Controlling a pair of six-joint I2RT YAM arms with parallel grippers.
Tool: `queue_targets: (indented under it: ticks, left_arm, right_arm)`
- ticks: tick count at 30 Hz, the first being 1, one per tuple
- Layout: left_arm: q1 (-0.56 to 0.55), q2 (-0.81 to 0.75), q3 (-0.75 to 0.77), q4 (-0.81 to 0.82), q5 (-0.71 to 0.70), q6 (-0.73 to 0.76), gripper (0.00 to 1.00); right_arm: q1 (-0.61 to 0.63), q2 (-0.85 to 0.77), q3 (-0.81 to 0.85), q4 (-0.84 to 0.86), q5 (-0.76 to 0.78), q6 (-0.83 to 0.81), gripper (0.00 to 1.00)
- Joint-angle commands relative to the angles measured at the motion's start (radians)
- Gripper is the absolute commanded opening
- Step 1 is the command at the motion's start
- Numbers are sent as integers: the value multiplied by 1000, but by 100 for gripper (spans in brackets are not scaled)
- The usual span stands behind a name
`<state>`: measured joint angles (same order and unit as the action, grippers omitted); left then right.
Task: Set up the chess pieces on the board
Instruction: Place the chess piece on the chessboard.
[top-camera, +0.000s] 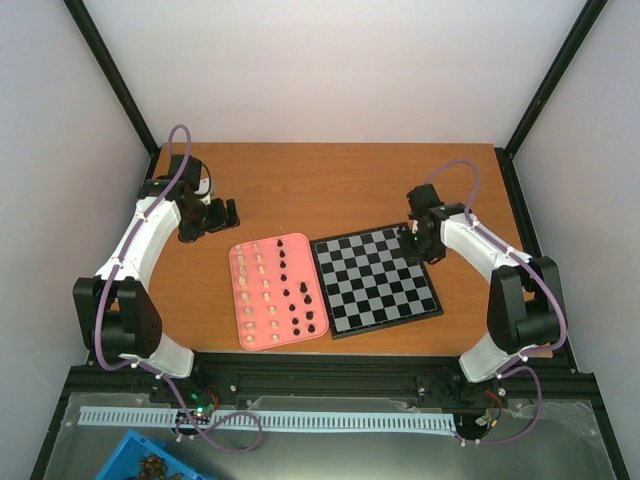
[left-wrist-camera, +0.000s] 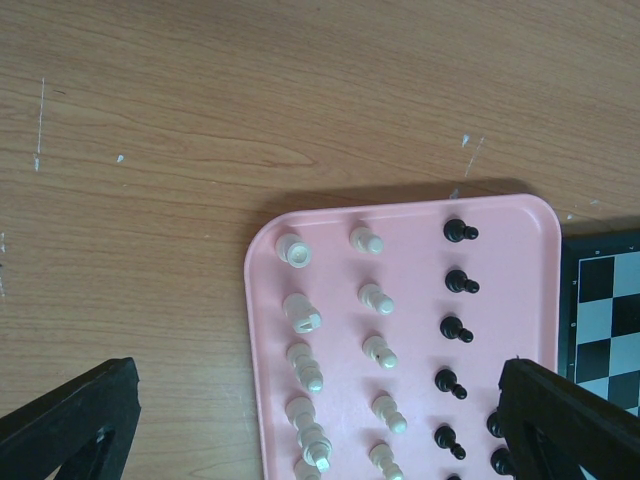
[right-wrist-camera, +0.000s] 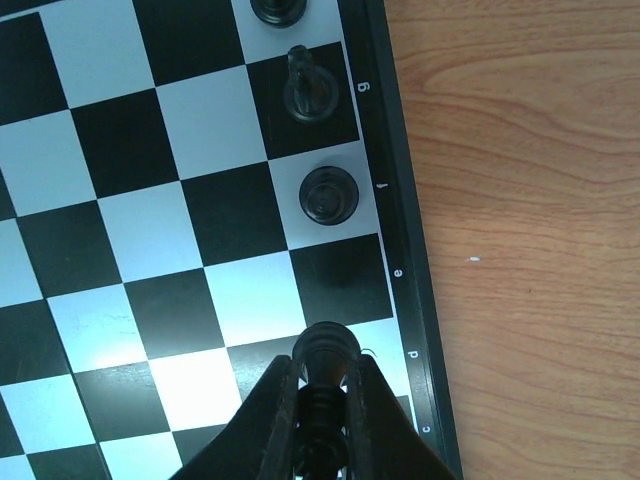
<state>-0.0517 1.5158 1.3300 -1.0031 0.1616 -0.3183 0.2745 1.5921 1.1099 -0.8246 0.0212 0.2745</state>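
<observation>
Left of the board (top-camera: 375, 282), pink tray (top-camera: 280, 338) holding chess pieces (left-wrist-camera: 300, 313), wooden table (top-camera: 300, 185).

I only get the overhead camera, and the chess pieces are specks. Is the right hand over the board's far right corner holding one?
Observer: Yes, the right hand is shut on a black piece, by the board's edge letter d.
Operator: Any pieces standing there already?
Observer: Three black ones along that edge: on f, on g, and one beyond, cut off by the frame.
Operator: And the left hand?
Observer: The left hand is open and empty, facing the pink tray's far end.
</observation>
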Motion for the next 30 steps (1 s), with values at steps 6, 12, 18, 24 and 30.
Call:
queue_targets:
  ticks: [6, 12, 18, 24, 30]
  left_arm:
    - [-6, 3, 20, -1, -3, -4, 100]
    - [-6, 0, 16, 0, -7, -1, 100]
    - [-5, 3, 15, 1, -11, 1, 100]
    - [-6, 11, 18, 0, -10, 1, 100]
    - [-6, 16, 24, -4, -14, 2, 100]
  right_arm:
    - [-9, 66, -16, 78, 7, -8, 3]
    - [-13, 89, -11, 85, 30, -10, 3]
    - [-21, 105, -7, 79, 51, -13, 3]
    - [-25, 127, 5, 82, 41, -16, 4]
    - [-26, 139, 15, 91, 33, -20, 5]
